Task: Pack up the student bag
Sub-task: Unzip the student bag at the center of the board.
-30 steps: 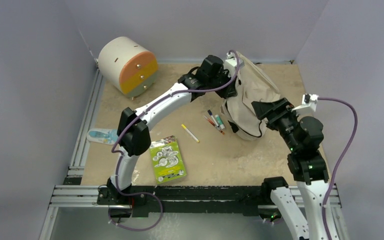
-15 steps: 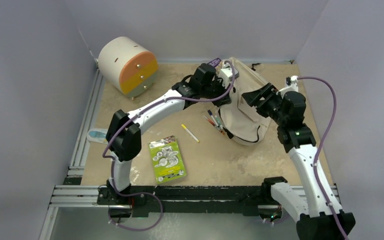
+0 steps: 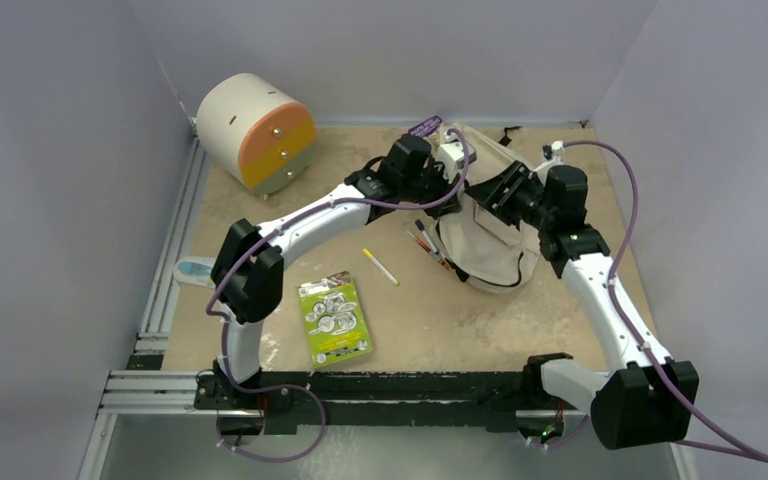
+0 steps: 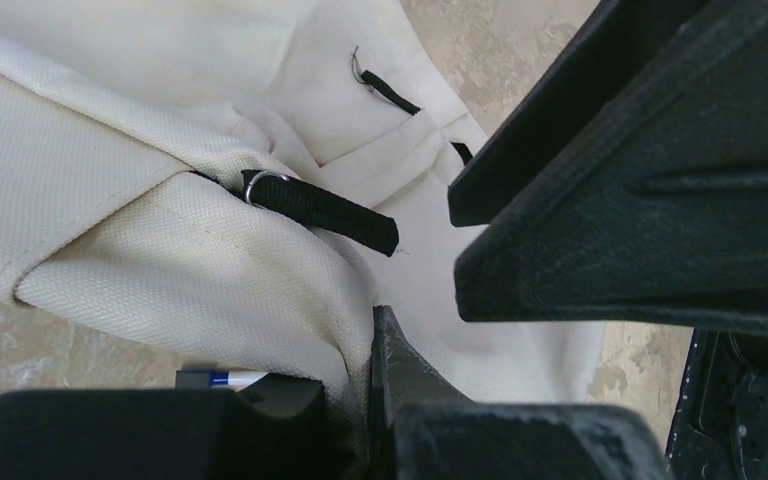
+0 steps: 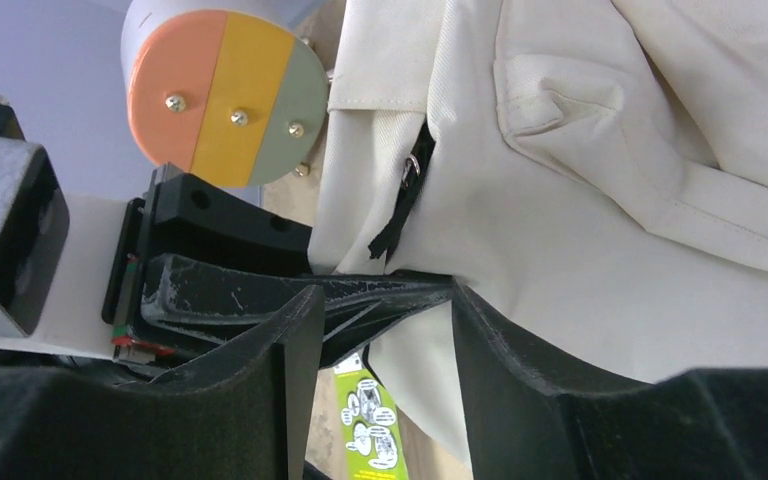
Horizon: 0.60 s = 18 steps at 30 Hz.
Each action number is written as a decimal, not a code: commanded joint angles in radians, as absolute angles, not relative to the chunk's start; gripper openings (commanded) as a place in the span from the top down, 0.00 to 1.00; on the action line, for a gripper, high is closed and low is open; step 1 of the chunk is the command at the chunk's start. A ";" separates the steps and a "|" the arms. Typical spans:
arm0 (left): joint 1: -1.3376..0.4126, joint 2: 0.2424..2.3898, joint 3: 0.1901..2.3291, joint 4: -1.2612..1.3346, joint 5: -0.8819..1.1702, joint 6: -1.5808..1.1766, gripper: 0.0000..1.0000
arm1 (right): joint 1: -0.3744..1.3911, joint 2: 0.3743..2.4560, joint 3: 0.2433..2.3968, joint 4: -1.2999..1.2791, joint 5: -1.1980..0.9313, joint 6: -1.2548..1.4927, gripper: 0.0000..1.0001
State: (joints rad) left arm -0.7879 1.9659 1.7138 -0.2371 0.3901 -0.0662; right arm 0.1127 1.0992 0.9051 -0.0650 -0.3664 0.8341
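Observation:
The student bag (image 3: 490, 240) is a cream fabric backpack with black zipper pulls, lying at the back right of the table. My left gripper (image 3: 448, 187) is at its left upper edge. In the left wrist view it (image 4: 365, 400) is shut on a fold of the bag's fabric (image 4: 160, 260). My right gripper (image 3: 497, 192) is over the bag's top, close against the left one. In the right wrist view it (image 5: 380, 340) is open, with the left gripper's fingers (image 5: 260, 290) and the bag's cloth (image 5: 610, 200) just ahead of it.
A cream drawer unit with an orange front (image 3: 255, 130) stands at the back left. A yellow pen (image 3: 380, 266), a few markers (image 3: 430, 243), a green card package (image 3: 335, 320) and a pale blue item (image 3: 200, 270) lie on the table left of the bag.
My right arm has swung from the bag's right side up and left to its top, beside the left gripper. The bag has sunk lower and shifted while the left gripper holds it.

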 commanded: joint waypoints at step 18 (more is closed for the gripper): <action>-0.799 1.883 1.694 -0.130 0.419 -0.022 1.00 | 0.117 1.210 0.980 0.046 -0.449 0.815 0.63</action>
State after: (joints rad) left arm -0.7879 1.9556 1.6867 -0.2180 0.3901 -0.0628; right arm 0.1131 1.2118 0.9333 -0.0010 -0.4129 0.8326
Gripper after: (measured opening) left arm 0.050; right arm 0.384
